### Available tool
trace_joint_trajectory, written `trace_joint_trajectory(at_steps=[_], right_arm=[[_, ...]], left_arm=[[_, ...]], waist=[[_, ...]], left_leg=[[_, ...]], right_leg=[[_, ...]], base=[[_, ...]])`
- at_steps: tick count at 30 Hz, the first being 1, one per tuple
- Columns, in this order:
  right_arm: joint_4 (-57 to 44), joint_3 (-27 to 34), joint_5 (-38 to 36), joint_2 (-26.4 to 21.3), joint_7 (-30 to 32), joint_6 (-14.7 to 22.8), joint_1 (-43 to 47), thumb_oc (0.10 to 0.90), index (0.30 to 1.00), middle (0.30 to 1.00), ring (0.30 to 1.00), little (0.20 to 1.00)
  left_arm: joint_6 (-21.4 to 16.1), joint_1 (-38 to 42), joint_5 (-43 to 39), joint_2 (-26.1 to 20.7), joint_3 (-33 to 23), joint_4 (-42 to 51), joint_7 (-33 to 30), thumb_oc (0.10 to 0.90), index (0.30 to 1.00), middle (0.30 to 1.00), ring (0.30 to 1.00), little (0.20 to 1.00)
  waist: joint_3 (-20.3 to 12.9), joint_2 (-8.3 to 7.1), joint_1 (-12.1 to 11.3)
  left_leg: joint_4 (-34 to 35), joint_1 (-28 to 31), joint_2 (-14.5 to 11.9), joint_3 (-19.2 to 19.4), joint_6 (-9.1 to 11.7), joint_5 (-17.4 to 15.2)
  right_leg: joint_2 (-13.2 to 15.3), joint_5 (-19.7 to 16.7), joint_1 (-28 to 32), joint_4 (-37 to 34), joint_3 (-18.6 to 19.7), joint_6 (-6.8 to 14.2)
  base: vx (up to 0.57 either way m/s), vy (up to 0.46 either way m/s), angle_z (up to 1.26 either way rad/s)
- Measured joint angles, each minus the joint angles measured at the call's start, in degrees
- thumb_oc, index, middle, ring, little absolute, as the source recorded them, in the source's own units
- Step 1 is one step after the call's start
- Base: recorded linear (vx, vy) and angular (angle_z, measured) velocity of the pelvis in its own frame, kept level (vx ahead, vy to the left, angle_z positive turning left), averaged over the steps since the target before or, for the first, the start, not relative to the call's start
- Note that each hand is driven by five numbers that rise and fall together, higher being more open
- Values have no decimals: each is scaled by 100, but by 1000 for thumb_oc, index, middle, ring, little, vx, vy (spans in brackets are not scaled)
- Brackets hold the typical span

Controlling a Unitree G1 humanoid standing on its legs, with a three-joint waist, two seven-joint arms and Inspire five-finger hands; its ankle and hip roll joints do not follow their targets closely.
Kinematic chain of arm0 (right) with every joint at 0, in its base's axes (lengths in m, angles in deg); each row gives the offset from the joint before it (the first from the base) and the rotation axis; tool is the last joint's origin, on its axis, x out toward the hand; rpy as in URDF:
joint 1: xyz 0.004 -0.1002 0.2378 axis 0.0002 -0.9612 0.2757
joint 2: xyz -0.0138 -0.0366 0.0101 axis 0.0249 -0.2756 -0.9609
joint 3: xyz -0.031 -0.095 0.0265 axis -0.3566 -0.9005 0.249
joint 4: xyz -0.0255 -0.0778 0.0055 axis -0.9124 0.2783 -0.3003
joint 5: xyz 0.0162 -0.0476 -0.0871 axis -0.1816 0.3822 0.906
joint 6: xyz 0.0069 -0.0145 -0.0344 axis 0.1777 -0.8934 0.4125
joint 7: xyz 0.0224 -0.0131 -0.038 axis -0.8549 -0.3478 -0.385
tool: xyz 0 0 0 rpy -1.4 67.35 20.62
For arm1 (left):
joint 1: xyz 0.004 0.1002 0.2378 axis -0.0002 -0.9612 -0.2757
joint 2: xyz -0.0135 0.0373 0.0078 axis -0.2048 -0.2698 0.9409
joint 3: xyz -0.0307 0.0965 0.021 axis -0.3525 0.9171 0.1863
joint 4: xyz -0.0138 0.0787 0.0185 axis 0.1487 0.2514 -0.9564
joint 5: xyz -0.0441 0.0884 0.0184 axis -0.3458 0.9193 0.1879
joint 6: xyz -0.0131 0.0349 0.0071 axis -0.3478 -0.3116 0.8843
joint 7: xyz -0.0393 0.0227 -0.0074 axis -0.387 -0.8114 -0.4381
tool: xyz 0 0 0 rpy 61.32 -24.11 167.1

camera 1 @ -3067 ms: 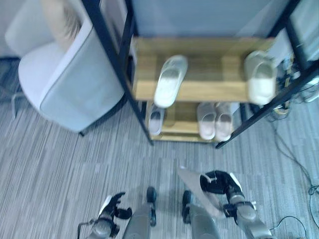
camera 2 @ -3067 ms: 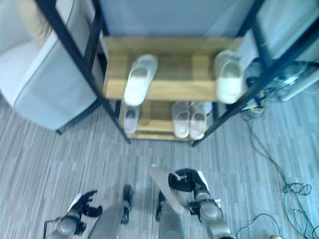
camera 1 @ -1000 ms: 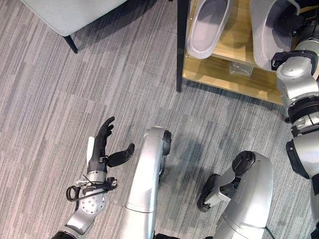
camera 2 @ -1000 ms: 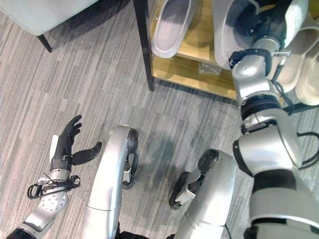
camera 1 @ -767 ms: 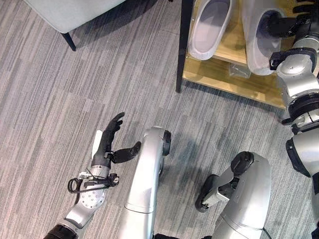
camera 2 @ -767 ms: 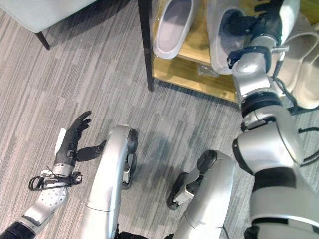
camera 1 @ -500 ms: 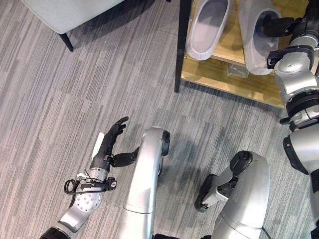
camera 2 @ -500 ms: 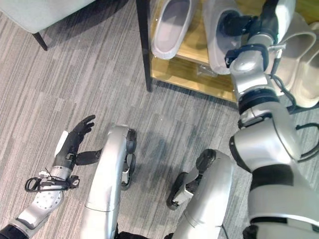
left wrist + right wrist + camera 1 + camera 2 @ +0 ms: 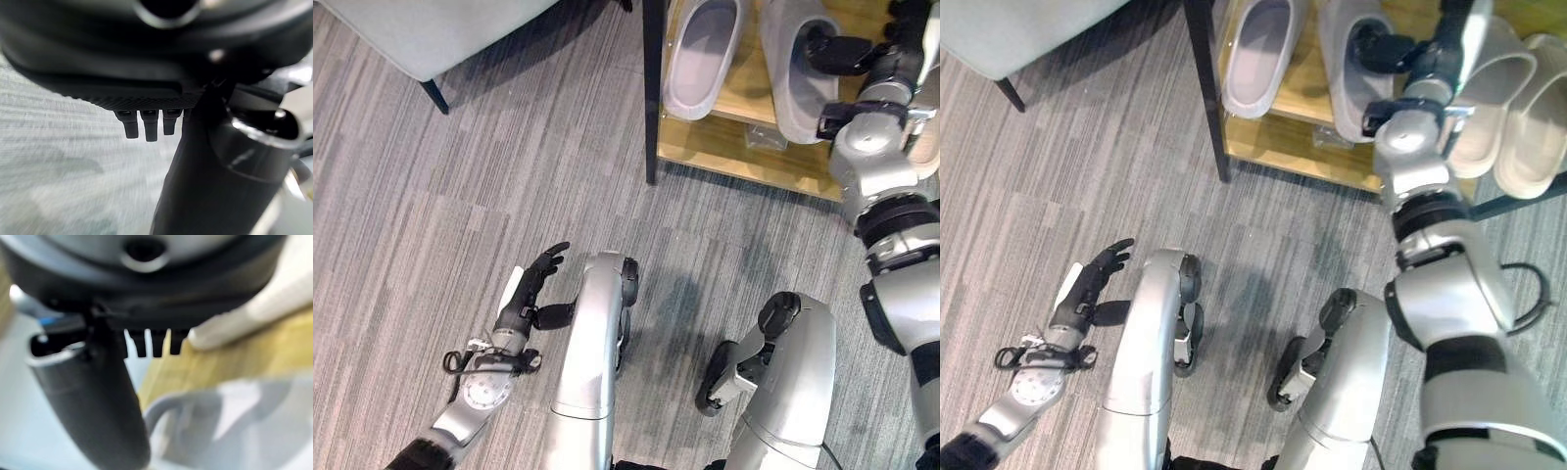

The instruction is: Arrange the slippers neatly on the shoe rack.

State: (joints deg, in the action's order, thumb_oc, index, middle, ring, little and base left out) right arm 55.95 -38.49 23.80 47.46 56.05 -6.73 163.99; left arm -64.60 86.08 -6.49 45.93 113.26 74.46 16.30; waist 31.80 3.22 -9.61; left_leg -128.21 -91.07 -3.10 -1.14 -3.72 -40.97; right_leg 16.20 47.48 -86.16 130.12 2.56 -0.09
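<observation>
Two grey slippers lie side by side on the low wooden shelf (image 9: 744, 157) of the shoe rack. One grey slipper (image 9: 700, 54) is by the rack's black post. My right hand (image 9: 834, 54) is open beside the other grey slipper (image 9: 793, 93). In the right wrist view its fingers look straight, and its thumb (image 9: 112, 406) lies by that slipper's rim (image 9: 210, 431). A beige pair (image 9: 1489, 88) sits further right on the same shelf. My left hand (image 9: 524, 299) hangs open over the carpet beside my leg, holding nothing.
The rack's black post (image 9: 651, 88) stands at the shelf's left corner. A pale upholstered chair (image 9: 431, 29) with a dark leg stands at the upper left. Striped grey carpet (image 9: 460, 176) covers the floor in front of the rack.
The camera has shifted. My right hand has brought the second grey slipper closer to its neighbour on the shelf. My left hand has sunk a little toward my leg.
</observation>
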Motion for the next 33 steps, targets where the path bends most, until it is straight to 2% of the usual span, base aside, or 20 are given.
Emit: trace_joint_trajectory(at_steps=[3, 5, 6, 9, 11, 14, 15, 24, 27, 33], right_arm=[[-1634, 229, 145, -135, 182, 164, -801, 800, 900, 900, 900, 900], [-2335, 295, 822, -189, 363, 166, -1213, 800, 900, 900, 900, 900], [-2677, 349, 1235, -233, 482, 178, -1443, 800, 900, 900, 900, 900], [-3086, 505, 1757, -154, 588, 121, -1738, 800, 900, 900, 900, 900], [-3125, 504, 1831, -122, 583, 103, -1891, 800, 900, 900, 900, 900], [-3321, 794, 2140, 215, 589, 82, -2459, 800, 900, 900, 900, 900], [-3224, 767, 2144, 291, 580, -54, -2564, 800, 900, 900, 900, 900], [-2782, 772, 1872, 670, 440, -72, -2598, 800, 900, 900, 900, 900], [-2771, 729, 1576, 770, 270, -63, -2596, 800, 900, 900, 900, 900], [-2741, 629, 1443, 758, 146, -31, -2544, 800, 900, 900, 900, 900]], left_arm=[[85, -130, -18, 129, -106, 4, -104, 800, 900, 900, 900, 900], [124, -163, -46, 163, -248, -5, -114, 800, 900, 900, 900, 900], [143, -199, -45, 163, -311, -2, -112, 800, 900, 900, 900, 900], [218, -241, -43, 164, -404, -16, -134, 800, 900, 900, 900, 900], [273, -271, -43, 163, -498, -16, -139, 800, 900, 900, 900, 900], [353, -285, -45, 261, -612, -46, -220, 800, 900, 900, 900, 900], [355, -333, -45, 268, -641, -50, -216, 800, 900, 900, 900, 900], [353, -202, -559, 687, -748, -330, -218, 800, 900, 900, 900, 900], [353, -6, -562, 724, -738, -490, -220, 800, 900, 900, 900, 900], [353, 29, -562, 730, -726, -507, -223, 800, 900, 900, 900, 900]], waist=[[5, -27, 187], [0, -85, 276], [0, -105, 269], [7, -142, 366], [9, -152, 417], [8, -153, 482], [9, -152, 496], [9, -152, 484], [10, -154, 483], [9, -154, 493]], left_leg=[[-8, 8, -11, 31, -45, -24], [-8, 16, -27, 38, -42, -22], [-8, 15, -35, 38, -43, -26], [-67, 43, -113, 40, 0, -64], [-122, 47, -148, 3, 33, -83], [-164, 44, -160, -39, 61, -98], [-166, 33, -172, -39, 62, -98], [-167, 32, -173, -53, 69, -103], [-171, 31, -173, -50, 70, -103], [-191, 32, -175, -56, 70, -103]], right_leg=[[-7, 0, 0, -11, 26, 2], [-15, -1, -17, -11, 27, 2], [-28, 0, -17, -7, 33, 2], [-136, -27, -56, 13, 63, 2], [-190, -27, -59, 52, 53, 2], [-206, -27, -54, 89, 22, 2], [-210, -29, -79, 95, 23, -3], [-206, -28, -70, 100, 8, -4], [-203, -28, -72, 107, 11, -4], [-204, -28, -68, 126, 10, -4]], base=[[-66, -18, -1], [-48, 18, -3], [-34, 21, -7], [-30, 16, -16], [-33, 10, -11], [-19, 13, -5], [0, 0, 0], [0, 0, 0], [0, 0, 0], [0, 0, 0]])
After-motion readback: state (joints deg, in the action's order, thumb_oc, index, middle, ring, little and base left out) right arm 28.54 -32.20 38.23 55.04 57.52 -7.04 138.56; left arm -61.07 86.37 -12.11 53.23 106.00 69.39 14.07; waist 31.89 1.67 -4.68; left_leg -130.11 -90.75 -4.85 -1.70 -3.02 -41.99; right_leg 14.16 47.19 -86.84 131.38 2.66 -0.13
